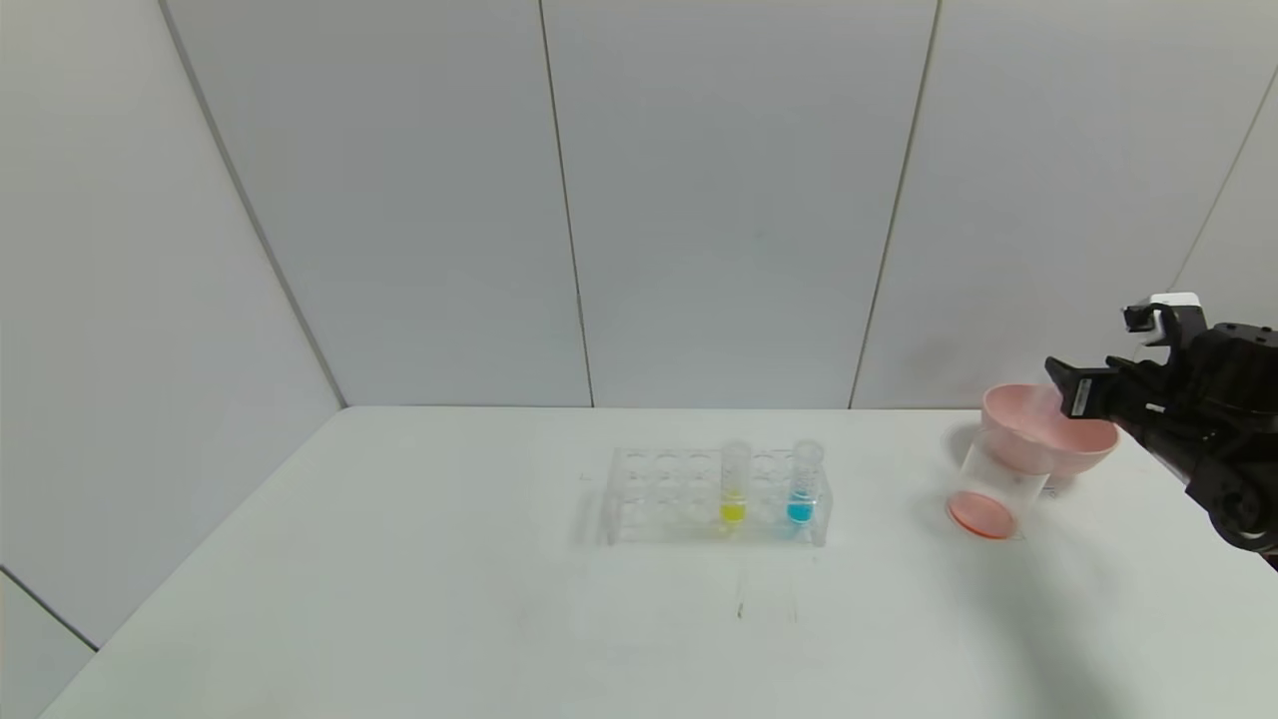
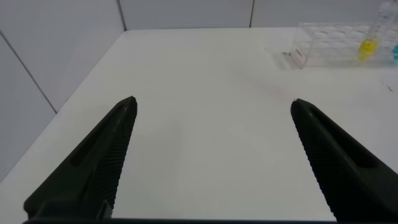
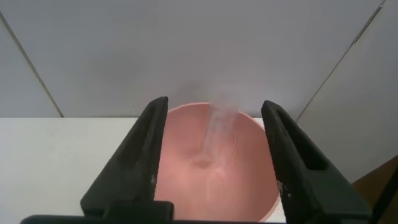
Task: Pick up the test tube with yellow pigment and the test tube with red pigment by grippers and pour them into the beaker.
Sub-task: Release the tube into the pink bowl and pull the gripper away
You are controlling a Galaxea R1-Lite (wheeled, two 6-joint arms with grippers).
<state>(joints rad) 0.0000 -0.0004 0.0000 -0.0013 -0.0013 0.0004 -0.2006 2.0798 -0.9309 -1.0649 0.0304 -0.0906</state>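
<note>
The test tube with yellow pigment [image 1: 734, 489] stands upright in the clear rack [image 1: 659, 499] at mid table; it also shows in the left wrist view [image 2: 371, 37]. The beaker [image 1: 993, 489] stands at the right with orange-red liquid at its bottom. My right gripper [image 1: 1068, 384] is open above the pink bowl [image 1: 1038, 434] just behind the beaker. In the right wrist view a blurred clear tube [image 3: 221, 134], with no liquid visible in it, is inside the bowl [image 3: 186, 174] between the spread fingers of the right gripper [image 3: 214, 102], not held. My left gripper [image 2: 212, 101] is open and empty over bare table left of the rack.
A tube with blue liquid [image 1: 803, 486] stands in the rack right of the yellow one. Grey wall panels close the table at the back and left. Bare table surface lies in front of the rack and to its left.
</note>
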